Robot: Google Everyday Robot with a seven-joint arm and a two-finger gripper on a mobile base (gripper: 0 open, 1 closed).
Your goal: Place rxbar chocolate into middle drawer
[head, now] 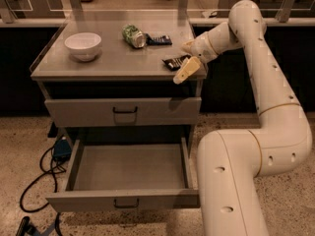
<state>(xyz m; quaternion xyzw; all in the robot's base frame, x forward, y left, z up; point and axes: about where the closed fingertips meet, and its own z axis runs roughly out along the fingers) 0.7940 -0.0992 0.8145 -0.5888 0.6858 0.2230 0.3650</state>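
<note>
1. While the white arm (256, 107) comes in from the right, its gripper (187, 58) is at the front right corner of the cabinet top (113, 65), close above the surface.
2. Its fingers are apart. The near finger (185, 71) is pale and points down and to the left, past the front edge of the top. The far finger is behind it, farther from the camera.
3. The rxbar (173, 62) lies flat on the top, near the front right edge. Its dark wrapper shows some pale print.
4. The right end of the rxbar goes into the gap between the two fingers, and its left end sticks out toward the middle of the top. I cannot tell if any finger touches the wrapper.
5. The middle drawer (123, 199) is pulled out wide, and its grey inside is seen from above. It is well below the gripper, and the rxbar is well apart from it.
6. The upper drawer (88, 113) is closed, directly under the top, with a dark handle (125, 111) in the middle of its front.
7. A white bowl (82, 45) stands upright on the left part of the top. A crushed green can (132, 35) lies at the back, with a dark blue bar (158, 39) just beside it on the right.
8. On the floor at the left, a black cable (37, 181) runs beside the middle drawer.
</note>
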